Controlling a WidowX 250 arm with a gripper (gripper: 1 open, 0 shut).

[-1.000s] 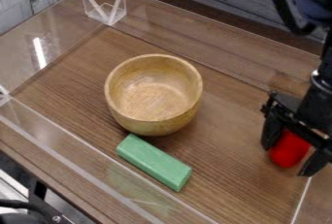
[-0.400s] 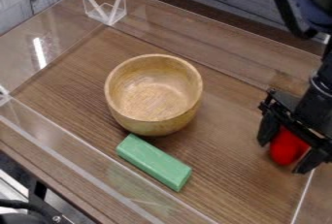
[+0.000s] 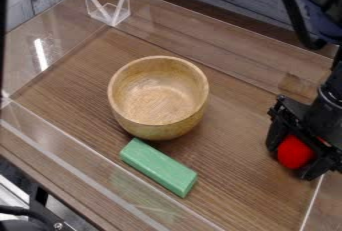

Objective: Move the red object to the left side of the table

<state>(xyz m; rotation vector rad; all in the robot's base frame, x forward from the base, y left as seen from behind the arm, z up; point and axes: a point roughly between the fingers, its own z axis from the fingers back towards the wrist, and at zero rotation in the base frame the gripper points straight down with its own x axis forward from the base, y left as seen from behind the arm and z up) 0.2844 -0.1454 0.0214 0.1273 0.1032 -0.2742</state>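
Operator, your red object (image 3: 294,153) lies at the right-hand side of the bench (image 3: 94,135) as the camera shows it, well apart from the bowl. Your black fingers (image 3: 297,147) are over and around it, standing apart, one to either side; part of the red surface shows between them. Whether either finger touches the object, you cannot tell from this view.

Your wooden bowl (image 3: 158,97) stands upright near the middle of the view, its inside visible and nothing in it. Just beside it, on the side toward the bottom of the view, a green block (image 3: 158,168) lies flat and set at a slant. Near the top left, a small clear-and-white piece (image 3: 108,8) with pointed edges stands on the wood. The bench shows a dark brown grain, with a clear low wall (image 3: 30,187) along its lower left edge.
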